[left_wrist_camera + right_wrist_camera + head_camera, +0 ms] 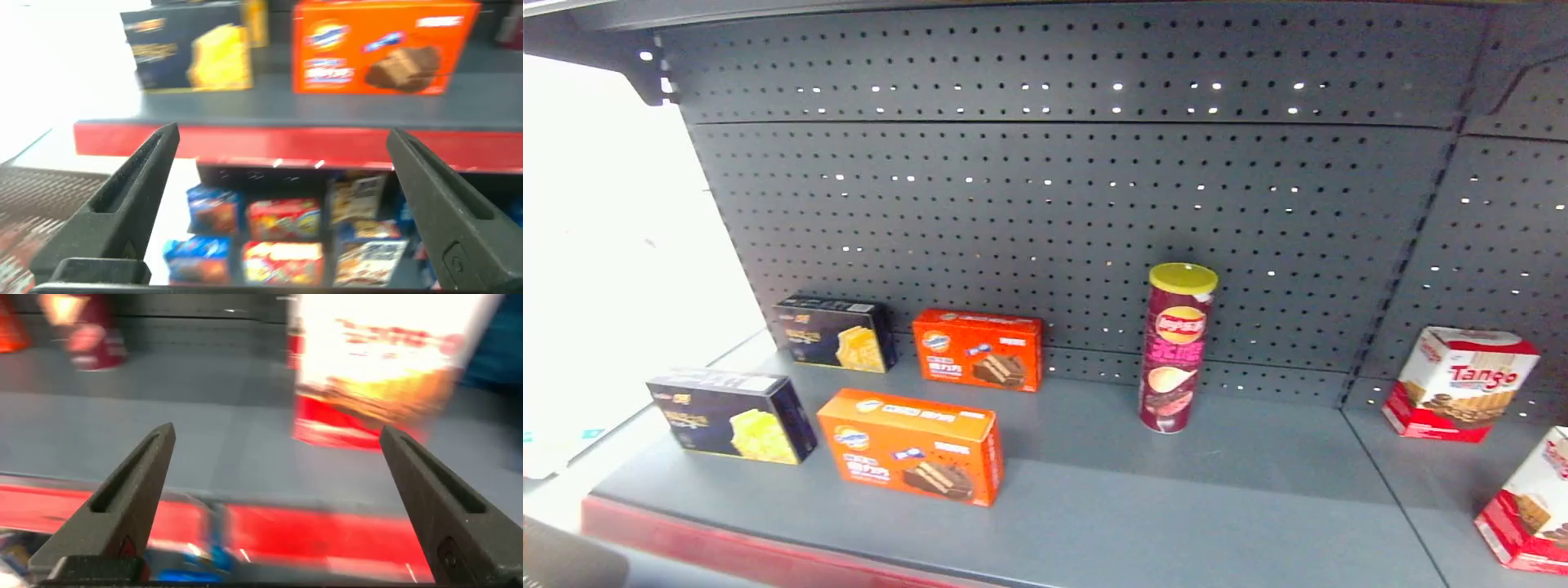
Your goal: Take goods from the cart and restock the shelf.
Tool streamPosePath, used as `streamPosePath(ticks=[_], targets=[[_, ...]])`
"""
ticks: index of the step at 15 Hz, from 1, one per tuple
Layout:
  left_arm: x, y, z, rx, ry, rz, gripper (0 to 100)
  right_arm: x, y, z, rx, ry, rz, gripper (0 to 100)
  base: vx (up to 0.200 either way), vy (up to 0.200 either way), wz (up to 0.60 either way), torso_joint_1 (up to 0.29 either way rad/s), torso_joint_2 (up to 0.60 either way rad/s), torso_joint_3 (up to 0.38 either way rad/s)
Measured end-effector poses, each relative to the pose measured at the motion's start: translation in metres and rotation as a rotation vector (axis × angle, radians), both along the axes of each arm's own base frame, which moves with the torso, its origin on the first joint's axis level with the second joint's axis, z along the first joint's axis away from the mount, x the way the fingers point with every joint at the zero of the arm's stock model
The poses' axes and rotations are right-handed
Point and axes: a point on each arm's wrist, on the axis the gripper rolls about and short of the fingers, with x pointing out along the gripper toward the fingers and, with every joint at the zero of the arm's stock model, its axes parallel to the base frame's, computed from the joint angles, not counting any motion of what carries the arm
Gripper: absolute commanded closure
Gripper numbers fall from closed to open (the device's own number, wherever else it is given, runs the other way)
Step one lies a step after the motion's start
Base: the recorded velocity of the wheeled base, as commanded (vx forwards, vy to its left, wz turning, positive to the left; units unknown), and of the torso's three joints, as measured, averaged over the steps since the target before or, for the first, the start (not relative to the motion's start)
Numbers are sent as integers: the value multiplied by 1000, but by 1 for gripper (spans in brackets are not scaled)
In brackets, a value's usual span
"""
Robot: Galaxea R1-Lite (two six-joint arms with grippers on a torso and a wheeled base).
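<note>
shelf (pixel 1176 506) part stocked: dark boxes (pixel 731 412) left, orange boxes (pixel 911 445) beside, tube (pixel 1176 359) mid-far, red-white boxes (pixel 1462 384) right | L gripper (pixel 282 137) wide open, empty, near shelf front | R gripper (pixel 278 434) same | mid-near bare, more restock due

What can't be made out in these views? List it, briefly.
Head view: the front red-and-white cardboard box is cut off by the right edge.
Right wrist view: a red-and-white box is washed out by glare and blurred; which box, unclear.
Left wrist view: colourful packets below the red shelf edge are blurred, partly behind fingers of the open left gripper.
</note>
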Motion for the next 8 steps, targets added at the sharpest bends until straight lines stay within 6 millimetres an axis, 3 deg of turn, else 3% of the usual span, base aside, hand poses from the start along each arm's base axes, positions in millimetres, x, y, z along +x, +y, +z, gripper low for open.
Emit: streamPosePath(ticks=[8], targets=[[0, 0, 0, 0, 0, 0, 0, 0, 0, 0, 0, 1, 0, 0, 0, 0, 600, 1, 2, -1]])
